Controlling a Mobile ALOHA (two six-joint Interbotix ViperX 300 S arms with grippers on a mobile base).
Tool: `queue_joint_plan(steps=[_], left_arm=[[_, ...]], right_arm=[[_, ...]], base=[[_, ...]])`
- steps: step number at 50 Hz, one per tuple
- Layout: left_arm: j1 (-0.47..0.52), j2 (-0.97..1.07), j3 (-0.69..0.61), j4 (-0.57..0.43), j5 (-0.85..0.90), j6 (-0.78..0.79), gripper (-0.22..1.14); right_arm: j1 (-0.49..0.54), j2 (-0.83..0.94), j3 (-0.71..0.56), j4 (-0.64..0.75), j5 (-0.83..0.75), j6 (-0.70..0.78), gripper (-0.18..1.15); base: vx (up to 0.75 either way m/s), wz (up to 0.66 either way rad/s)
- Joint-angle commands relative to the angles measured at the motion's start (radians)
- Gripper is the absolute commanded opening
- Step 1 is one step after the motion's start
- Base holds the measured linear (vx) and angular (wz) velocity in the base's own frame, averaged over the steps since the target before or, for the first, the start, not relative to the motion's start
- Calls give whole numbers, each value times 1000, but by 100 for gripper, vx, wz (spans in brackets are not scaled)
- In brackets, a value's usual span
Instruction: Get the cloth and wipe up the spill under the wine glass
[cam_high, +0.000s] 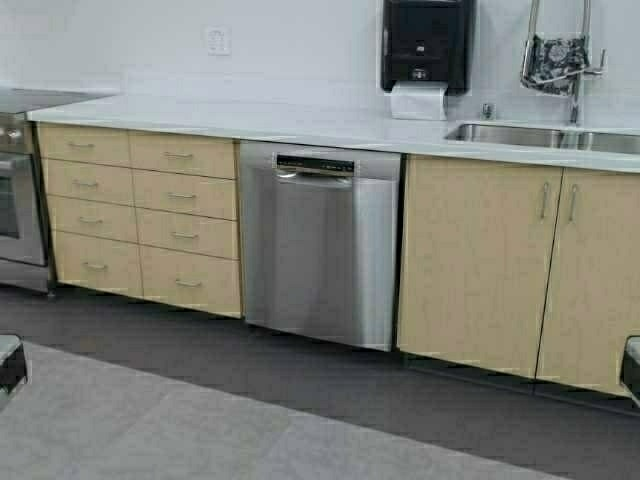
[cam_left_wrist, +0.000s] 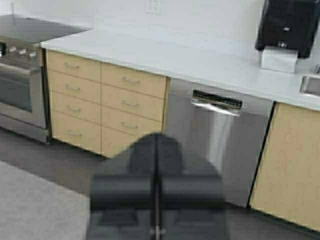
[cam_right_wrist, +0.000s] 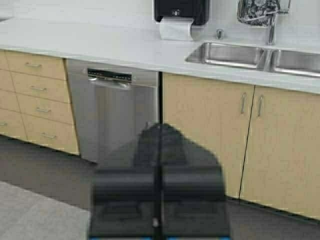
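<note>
1. The countertop (cam_high: 200, 118) runs along the far wall, well ahead of and below both grippers, over drawers, a dishwasher (cam_high: 320, 245) and cupboard doors.
2. The sink (cam_high: 505, 133) is set into that counter, ahead of the right gripper (cam_right_wrist: 159, 150) and lower down; from the left gripper (cam_left_wrist: 157, 165) it lies far off toward the robot's right.
3. The cloth (cam_high: 555, 60) hangs draped over the tall faucet (cam_high: 577, 75) above the sink, well apart from both grippers and closest to the right one. Dark with a white leaf pattern, it looks soft, light and limp; it should bunch and sag when pinched, not slip. A fair hold would be a hanging fold or lower edge, lifted up and off the faucet so it does not snag.
4. The paper towel dispenser (cam_high: 427, 45) is on the wall between the cloth and the dishwasher; its white sheet is not the cloth.
5. Both grippers sit low at the frame's edges, far from the counter, fingers pressed together, holding nothing.
6. No wine glass or spill is visible in any view.
</note>
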Motion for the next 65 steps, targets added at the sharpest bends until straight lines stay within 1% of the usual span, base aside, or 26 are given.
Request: queue_joint_plan(steps=[1,16,33,48,65], left_arm=[[0,6,-15,8,-12,-2,2],[0,-3,-8,9,-25,-3,2],[0,-3,11,9,-43,-8,2],[0,-3,17,9,-52,-9,2],[0,-6,17,9,-74,-9,2]], right_arm=[[-3,-11,-28,-2,-3,8,5],[-3,-34,-21,-2,-3,8,5],[-3,-32,-12,-12,-14,-21,5],[-3,-32,-14,-12,-14,-12,5],[-3,-32,-21,-12,-14,21,5]], base=[[25,-6],[29,-12],[35,-26],[38,-26],[39,-10]])
